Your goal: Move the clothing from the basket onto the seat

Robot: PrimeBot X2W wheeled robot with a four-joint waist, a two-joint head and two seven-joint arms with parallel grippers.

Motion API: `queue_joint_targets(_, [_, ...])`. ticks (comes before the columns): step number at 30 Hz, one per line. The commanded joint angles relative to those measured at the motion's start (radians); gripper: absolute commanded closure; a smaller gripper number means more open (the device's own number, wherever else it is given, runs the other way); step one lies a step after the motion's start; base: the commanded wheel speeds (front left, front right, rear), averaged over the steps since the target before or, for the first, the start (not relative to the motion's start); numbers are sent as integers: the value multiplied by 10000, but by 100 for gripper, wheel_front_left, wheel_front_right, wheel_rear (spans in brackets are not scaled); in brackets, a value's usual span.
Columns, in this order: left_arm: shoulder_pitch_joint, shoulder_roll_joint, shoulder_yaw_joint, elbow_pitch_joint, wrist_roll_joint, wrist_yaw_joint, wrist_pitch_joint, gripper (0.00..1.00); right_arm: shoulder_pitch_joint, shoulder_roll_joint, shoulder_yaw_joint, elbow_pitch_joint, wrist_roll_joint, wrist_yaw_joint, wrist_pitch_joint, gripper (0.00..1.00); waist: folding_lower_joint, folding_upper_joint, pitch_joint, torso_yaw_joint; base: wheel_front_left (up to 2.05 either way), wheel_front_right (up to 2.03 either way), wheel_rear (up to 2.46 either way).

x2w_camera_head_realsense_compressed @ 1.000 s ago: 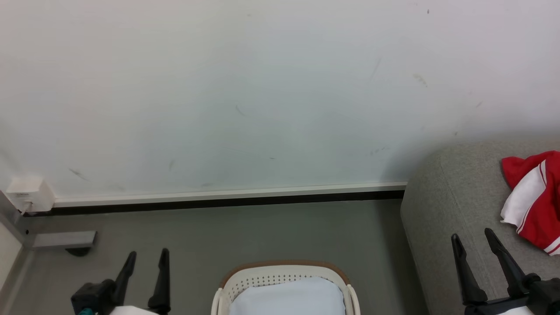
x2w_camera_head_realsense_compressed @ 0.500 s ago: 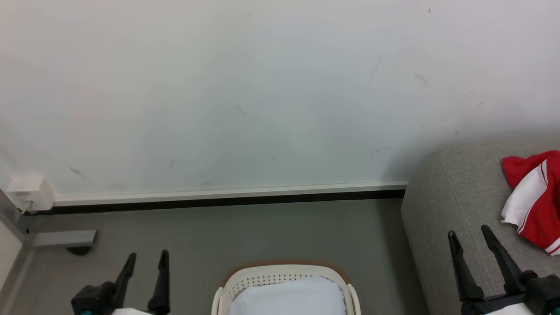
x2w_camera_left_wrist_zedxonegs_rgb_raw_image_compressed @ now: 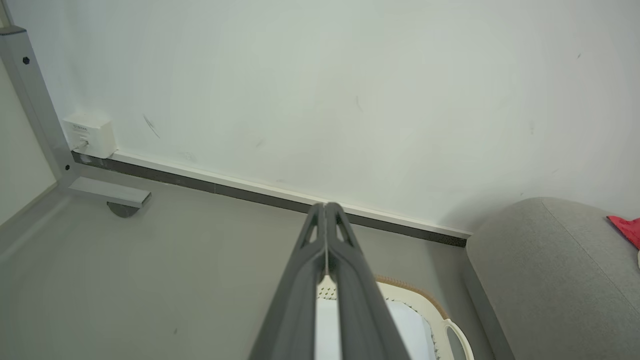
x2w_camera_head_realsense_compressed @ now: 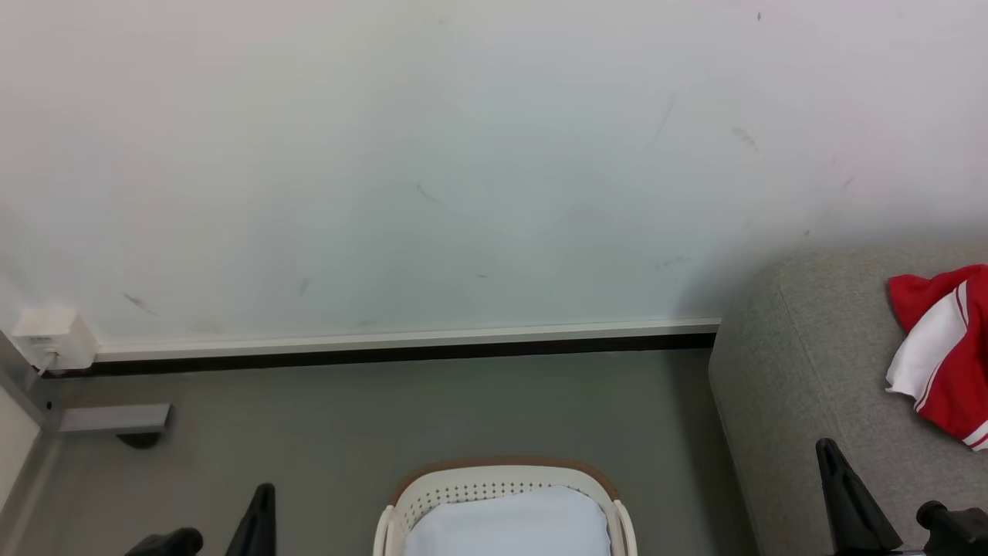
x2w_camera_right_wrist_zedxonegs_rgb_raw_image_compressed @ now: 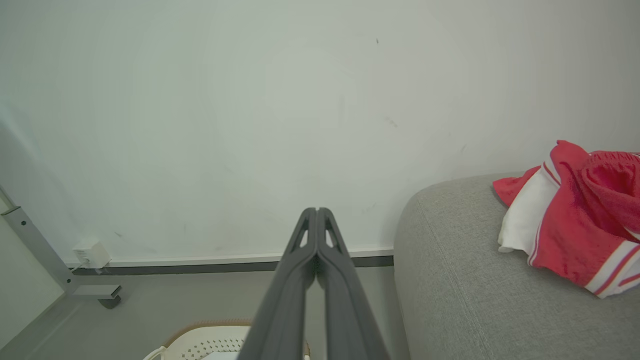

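Clothing (x2w_camera_head_realsense_compressed: 945,347) laid on seat (x2w_camera_head_realsense_compressed: 803,371); no red seen in basket (x2w_camera_head_realsense_compressed: 502,480). Left gripper (x2w_camera_left_wrist_zedxonegs_rgb_raw_image_compressed: 326,206), right gripper (x2w_camera_right_wrist_zedxonegs_rgb_raw_image_compressed: 316,210) pressed together, empty: task judged finished.

Red clothing (x2w_camera_head_realsense_compressed: 945,355) with a white panel and striped trim lies crumpled on the light grey sofa (x2w_camera_head_realsense_compressed: 803,371), beyond and right of the right claw (x2w_camera_head_realsense_compressed: 827,448). The cream perforated basket (x2w_camera_head_realsense_compressed: 502,472), tan-rimmed, stands on the floor between that and the left claw (x2w_camera_head_realsense_compressed: 265,488), holding 1 pale pad (x2w_camera_head_realsense_compressed: 509,525).

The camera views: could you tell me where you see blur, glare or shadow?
Left wrist view: the left gripper blurs toward the lens, no glare. Right wrist view: the right gripper likewise, the clothing sharp. Head view: soft shadow on the wall beside the seat.
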Motion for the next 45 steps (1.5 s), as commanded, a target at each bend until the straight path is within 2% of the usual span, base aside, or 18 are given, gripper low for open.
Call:
queue_joint_targets(1, [-231,32,118,-209,-492,-44,89,100,-206,-32,-125,-124,431,-2,77,100,-1,-1,7,6,0,0,0])
queue_joint_targets(23, [-395,-124,476,-584,-3947,-218,1007,100,-460,249,-730,-57,3763,-6,994,100,-1,-1,115,80,0,0,0])
queue_joint_targets(45, [-540,-249,785,-824,-6537,-352,1737,100,-625,478,-1207,-6,6263,-9,1705,100,-1,-1,218,152,0,0,0])
